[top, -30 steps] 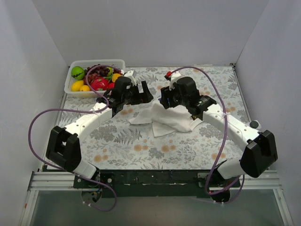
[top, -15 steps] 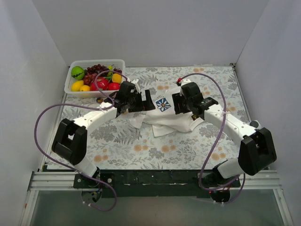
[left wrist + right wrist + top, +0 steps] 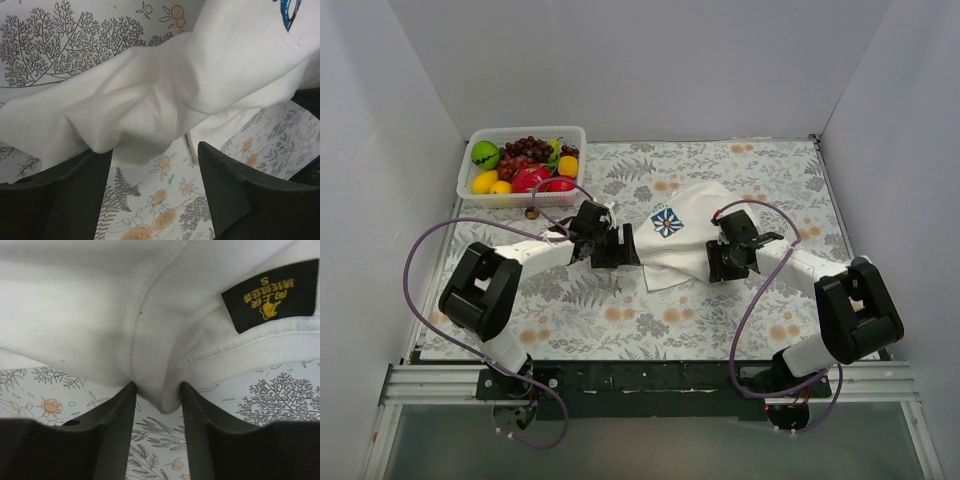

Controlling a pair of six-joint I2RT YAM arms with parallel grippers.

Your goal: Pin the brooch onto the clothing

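Observation:
The white T-shirt [image 3: 685, 240] lies crumpled in the middle of the table, its blue-and-white daisy print [image 3: 667, 222] facing up. My left gripper [image 3: 612, 247] is at the shirt's left edge; in the left wrist view [image 3: 152, 150] its jaws stand wide apart with the cloth [image 3: 150, 100] lying just beyond the tips. My right gripper [image 3: 724, 260] is at the shirt's right edge; in the right wrist view [image 3: 157, 390] it pinches a fold of the shirt [image 3: 155, 365] near the dark neck label [image 3: 272, 295]. A tiny dark brownish disc, likely the brooch [image 3: 532, 212], lies below the basket.
A clear plastic basket [image 3: 466, 175] with fruit stands at the back left. The table wears a floral cloth [image 3: 620, 320]. White walls close the back and both sides. Purple cables loop from both arms.
Both arms have pulled back toward the near edge and come down. The shirt, held bunched a second ago, lies crumpled with the daisy print showing. The left gripper has begun to close.

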